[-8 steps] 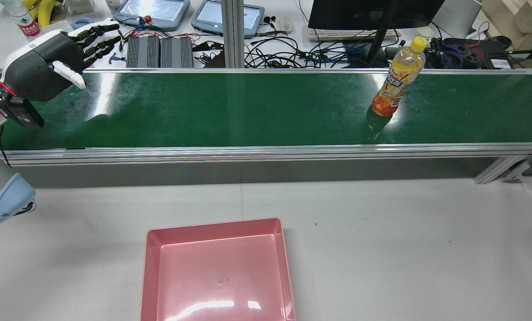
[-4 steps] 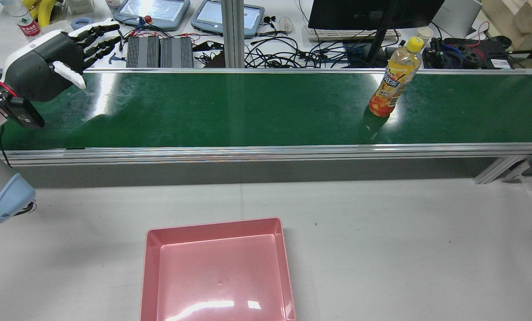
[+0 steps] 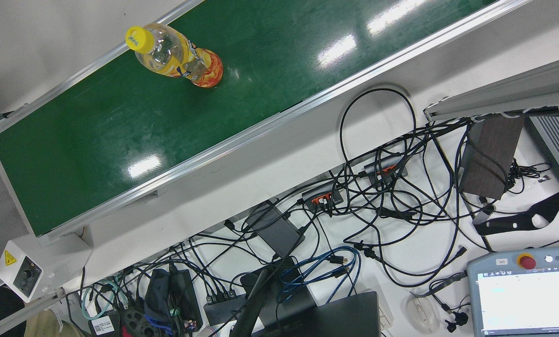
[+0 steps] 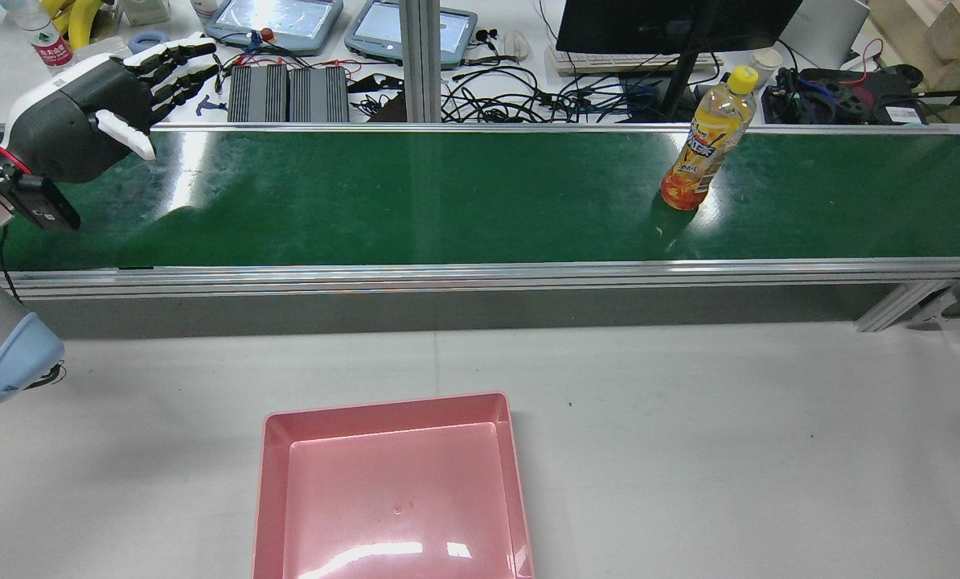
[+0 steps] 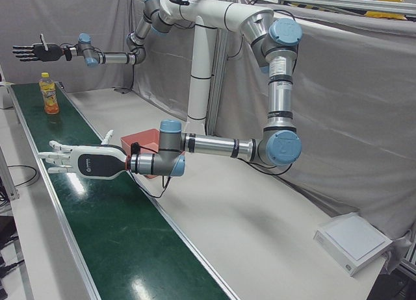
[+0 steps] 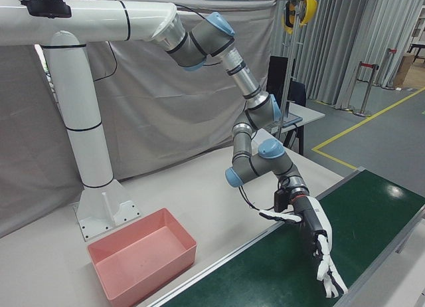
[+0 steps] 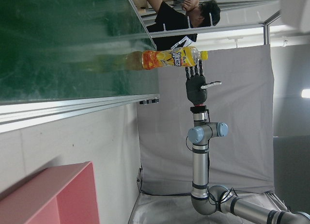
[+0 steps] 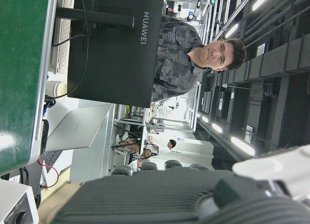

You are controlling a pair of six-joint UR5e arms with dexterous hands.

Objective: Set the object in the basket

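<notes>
Glossy green conveyor belt [image 3: 97,131] is seen from the front carrying an upright clear plastic juice bottle [image 3: 179,56], while from the rear the left hand [image 4: 86,121] is held over the belt's far end with fingers spread, holding nothing, the smooth pink rectangular basket [image 4: 275,482] lies on the matte grey table [image 4: 729,450], and from the left-front the right hand [image 5: 36,52] is shown with fingers spread beyond the bottle.

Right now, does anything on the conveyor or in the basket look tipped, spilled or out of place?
Nothing stands out. The orange drink bottle stands upright and capped on the green belt; the pink basket sits empty and level.
</notes>
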